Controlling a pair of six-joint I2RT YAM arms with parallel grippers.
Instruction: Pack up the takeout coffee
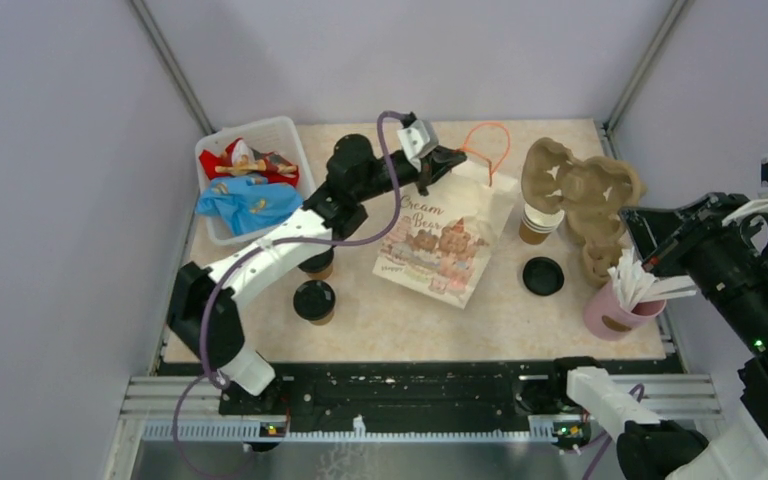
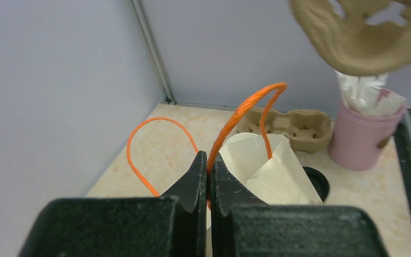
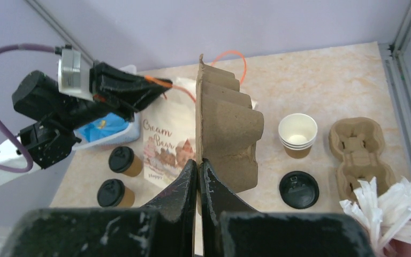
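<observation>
The takeout coffee is two brown cups with black lids at the table's left front: one [image 1: 314,300] stands free, the other [image 1: 318,264] is partly under my left arm. The right wrist view shows both [image 3: 124,160] [image 3: 112,194]. A printed paper bag [image 1: 440,240] hangs over mid-table. My left gripper [image 1: 450,158] [image 2: 209,160] is shut on its orange handle [image 2: 246,110]. My right gripper [image 3: 198,163] is shut on the edge of a brown pulp cup tray [image 3: 227,128], held upright above the table.
A stack of open paper cups [image 1: 540,222] and a loose black lid [image 1: 543,276] sit right of the bag. A second pulp tray [image 3: 361,152] lies on the table, beside a pink cup of white sticks [image 1: 615,312]. A white basket of packets [image 1: 250,180] stands back left.
</observation>
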